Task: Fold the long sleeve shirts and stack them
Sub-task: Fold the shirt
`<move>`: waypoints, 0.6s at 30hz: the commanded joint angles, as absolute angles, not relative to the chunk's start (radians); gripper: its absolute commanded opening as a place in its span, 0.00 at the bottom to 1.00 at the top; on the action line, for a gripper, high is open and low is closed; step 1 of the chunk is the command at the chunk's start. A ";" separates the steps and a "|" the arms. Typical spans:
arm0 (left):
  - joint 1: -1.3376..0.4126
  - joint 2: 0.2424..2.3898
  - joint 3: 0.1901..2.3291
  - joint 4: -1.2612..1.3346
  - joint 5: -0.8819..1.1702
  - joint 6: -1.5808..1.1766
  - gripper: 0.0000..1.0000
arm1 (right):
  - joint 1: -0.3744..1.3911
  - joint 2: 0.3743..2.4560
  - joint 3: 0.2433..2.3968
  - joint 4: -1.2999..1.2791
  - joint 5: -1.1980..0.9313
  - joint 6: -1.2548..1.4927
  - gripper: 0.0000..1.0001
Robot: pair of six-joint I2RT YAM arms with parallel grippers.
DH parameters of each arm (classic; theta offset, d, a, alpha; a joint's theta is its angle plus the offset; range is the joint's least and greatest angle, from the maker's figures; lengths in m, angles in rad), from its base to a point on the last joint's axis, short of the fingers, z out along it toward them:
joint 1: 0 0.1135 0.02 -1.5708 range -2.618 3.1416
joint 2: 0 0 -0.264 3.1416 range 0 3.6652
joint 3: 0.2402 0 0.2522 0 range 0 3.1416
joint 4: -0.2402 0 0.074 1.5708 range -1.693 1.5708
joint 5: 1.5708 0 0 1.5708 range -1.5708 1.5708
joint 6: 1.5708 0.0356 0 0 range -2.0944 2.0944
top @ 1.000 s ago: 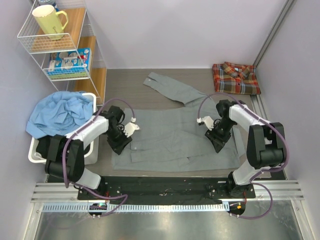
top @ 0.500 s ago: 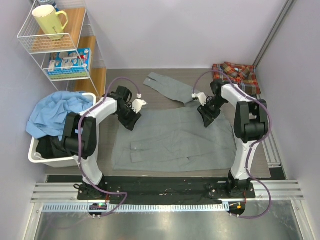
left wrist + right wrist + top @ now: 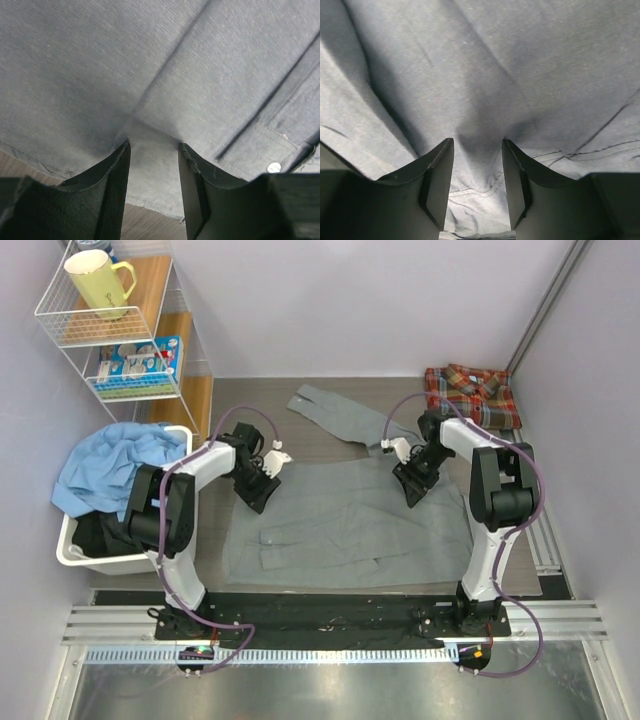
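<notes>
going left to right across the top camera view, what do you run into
wire shelf rack → white bin heaped with blue cloth → left gripper → grey shirt → right gripper → plaid shirt
</notes>
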State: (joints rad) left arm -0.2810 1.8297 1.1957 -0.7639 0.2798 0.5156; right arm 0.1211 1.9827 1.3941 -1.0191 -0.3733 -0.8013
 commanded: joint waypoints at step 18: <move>-0.170 1.927 1.534 -0.698 0.448 0.449 0.56 | 0.017 2.261 1.989 -0.841 -0.439 -0.627 0.64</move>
State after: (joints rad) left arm -0.1886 1.8725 1.4841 -0.7212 0.4019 0.4648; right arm 0.0055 2.1960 1.8973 -0.9089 -0.4614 -0.6304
